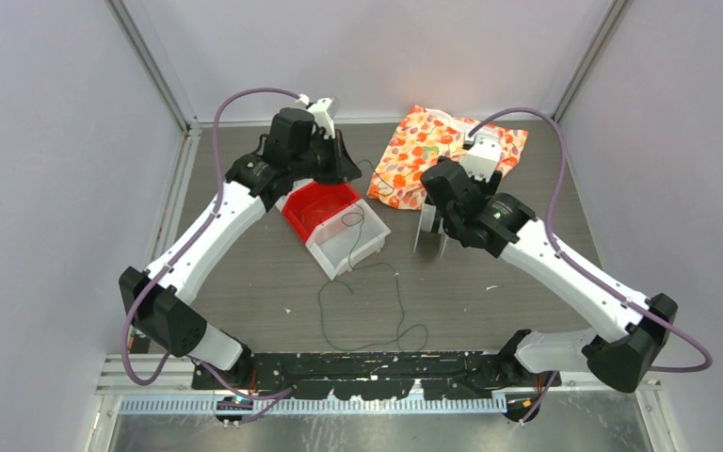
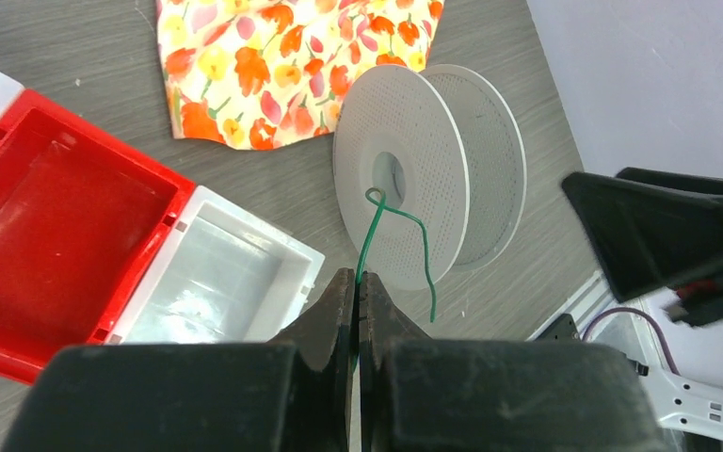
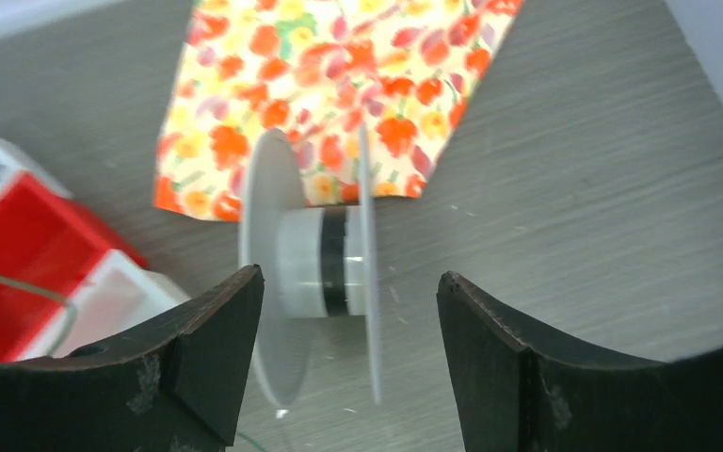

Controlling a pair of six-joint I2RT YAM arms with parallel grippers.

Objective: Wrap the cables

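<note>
Clear of the spool [image 2: 405, 122] hub, left fingers [image 2: 332, 315] clamp the cable [image 2: 369, 240] end, its rest trailing over the tabletop [image 1: 490, 301]; right fingers [image 3: 215, 330] wait apart above. Likely threading: next needs precise aim

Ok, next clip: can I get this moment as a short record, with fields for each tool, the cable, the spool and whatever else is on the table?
left tool: shut on cable
right tool: open, both fingers clear of spool, not clamping it
cable: runs from left tool up to a small loop in the air; slack lies in loose loops on table
spool: upright on its rims, core nearly bare
bins: red bin joined to white bin
cloth: floral, flat, behind spool
</note>
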